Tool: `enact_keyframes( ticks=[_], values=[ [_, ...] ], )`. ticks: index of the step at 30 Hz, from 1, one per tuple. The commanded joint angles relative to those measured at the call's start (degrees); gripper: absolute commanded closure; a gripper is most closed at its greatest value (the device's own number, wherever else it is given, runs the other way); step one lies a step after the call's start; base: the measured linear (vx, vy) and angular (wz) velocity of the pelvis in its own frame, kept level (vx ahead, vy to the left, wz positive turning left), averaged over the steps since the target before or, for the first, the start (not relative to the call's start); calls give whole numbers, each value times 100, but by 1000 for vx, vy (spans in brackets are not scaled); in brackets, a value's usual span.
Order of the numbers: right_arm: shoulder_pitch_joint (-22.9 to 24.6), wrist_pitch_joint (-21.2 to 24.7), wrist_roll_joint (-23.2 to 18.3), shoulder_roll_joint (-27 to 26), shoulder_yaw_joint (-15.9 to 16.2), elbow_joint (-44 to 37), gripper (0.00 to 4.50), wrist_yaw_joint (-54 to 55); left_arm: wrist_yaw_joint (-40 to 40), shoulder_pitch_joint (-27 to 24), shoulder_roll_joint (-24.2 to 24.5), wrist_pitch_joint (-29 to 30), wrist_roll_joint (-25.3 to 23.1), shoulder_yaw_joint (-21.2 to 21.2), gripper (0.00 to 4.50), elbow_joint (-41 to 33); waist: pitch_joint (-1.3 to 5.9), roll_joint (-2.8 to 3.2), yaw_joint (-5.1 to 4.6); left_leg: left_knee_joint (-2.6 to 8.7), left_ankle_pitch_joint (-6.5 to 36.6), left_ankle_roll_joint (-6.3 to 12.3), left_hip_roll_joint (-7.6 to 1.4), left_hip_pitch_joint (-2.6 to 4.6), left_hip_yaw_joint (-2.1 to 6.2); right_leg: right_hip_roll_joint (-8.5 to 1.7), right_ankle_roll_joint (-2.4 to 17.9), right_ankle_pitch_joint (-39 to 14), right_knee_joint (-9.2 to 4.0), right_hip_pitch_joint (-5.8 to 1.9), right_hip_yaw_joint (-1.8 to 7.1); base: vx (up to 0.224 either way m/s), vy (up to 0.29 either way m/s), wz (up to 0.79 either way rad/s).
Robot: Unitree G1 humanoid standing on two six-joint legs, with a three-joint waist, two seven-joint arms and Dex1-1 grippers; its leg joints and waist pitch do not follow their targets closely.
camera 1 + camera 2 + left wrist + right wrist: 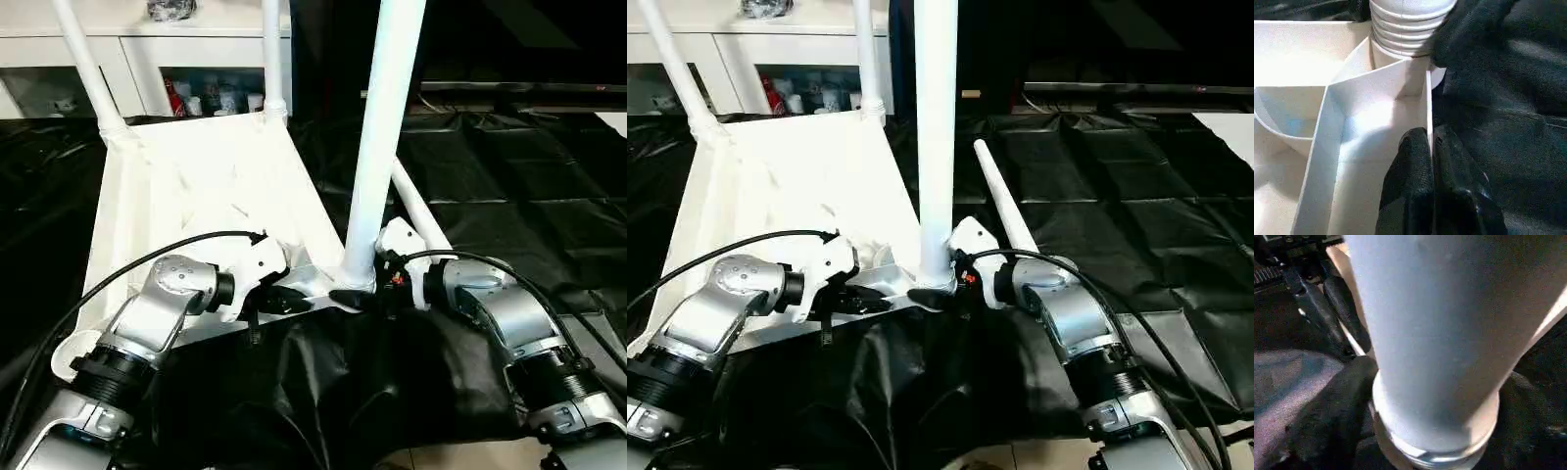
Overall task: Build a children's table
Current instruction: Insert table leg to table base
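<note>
Tabletop (pixel 196 186) lies upside down on black sheeting, left pincer (pixel 1431 161) clamped on its near rim. Right pincer (pixel 355 297) looks wrapped around the near-right leg (pixel 382 137) at its base.

White tabletop (pixel 196 186) with ribbed underside, white legs (pixel 384 137), threaded grooves at one leg's base; black glossy sheet (pixel 509 186); silver forearms (pixel 147 323) with black fingers (pixel 1415 191); white cabinet (pixel 127 44)

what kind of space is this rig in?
Probably a home-style room or a lab staged as one: a white cabinet with small items behind its glass doors, black plastic sheeting over a work table, and an upturned children's table being assembled on it.
</note>
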State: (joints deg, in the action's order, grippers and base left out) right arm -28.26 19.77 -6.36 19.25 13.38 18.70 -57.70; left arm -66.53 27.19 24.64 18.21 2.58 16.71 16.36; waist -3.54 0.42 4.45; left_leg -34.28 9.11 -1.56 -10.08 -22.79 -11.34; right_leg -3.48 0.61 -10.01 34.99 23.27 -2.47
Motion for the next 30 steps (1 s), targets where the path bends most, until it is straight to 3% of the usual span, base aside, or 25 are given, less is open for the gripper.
enact_keyframes(
  ticks=[1,2,10,16,17,19,24,26,30],
  values=[
    [28,34,-40,-71,86,-94,122,-5,-149,98,-100,-142,263,22,450,-346,404,-16,-33,412,1539,-4,-327,201,170,-459,1024,-1800,-465,-198,256,0,0,0],
    [29,38,-49,-81,80,-92,126,12,-149,97,-98,-142,260,22,450,-341,406,5,-31,411,1549,-14,-327,212,172,-457,1029,-1777,-463,-189,255,0,0,0],
    [66,64,-52,-297,1,33,170,330,92,154,-212,-45,223,-55,450,-234,404,0,-44,415,1612,-51,-321,209,172,-453,1045,-1786,-465,-192,255,0,0,0],
    [-221,45,73,-1193,-494,893,176,2071,1643,643,-964,361,-176,-282,450,444,400,-15,-174,412,1763,-214,-287,211,197,-464,1029,-2090,-498,-186,238,0,0,0],
    [-399,-32,58,-1560,-677,1295,176,2710,2203,874,-1273,441,-245,-398,450,726,392,-17,-196,406,1797,-194,-284,213,189,-467,1013,-2146,-513,-174,244,0,0,0],
    [-457,-75,54,-1684,-736,1425,177,2915,2392,951,-1377,459,-260,-443,450,820,394,-25,-224,391,1832,-190,-265,218,195,-474,980,-2282,-545,-178,234,0,0,0],
    [-948,-517,137,-2336,-887,2377,177,3751,3087,1188,-1779,291,-485,-412,450,1192,431,-4,-260,380,1613,-93,-272,187,185,-469,1081,-1802,-500,-202,241,0,0,0],
    [-1003,-537,100,-2419,-970,2446,121,3737,3058,1175,-1787,184,-558,-335,450,1199,428,-4,-242,380,1538,-20,-276,183,177,-464,1086,-1670,-499,-219,239,0,0,0],
    [-1076,-620,224,-2421,-931,2512,89,3614,2787,1051,-1734,-40,-558,-175,450,1099,439,-32,-236,379,1331,99,-282,159,164,-460,1145,-1365,-459,-241,234,0,0,0]
  ],
)
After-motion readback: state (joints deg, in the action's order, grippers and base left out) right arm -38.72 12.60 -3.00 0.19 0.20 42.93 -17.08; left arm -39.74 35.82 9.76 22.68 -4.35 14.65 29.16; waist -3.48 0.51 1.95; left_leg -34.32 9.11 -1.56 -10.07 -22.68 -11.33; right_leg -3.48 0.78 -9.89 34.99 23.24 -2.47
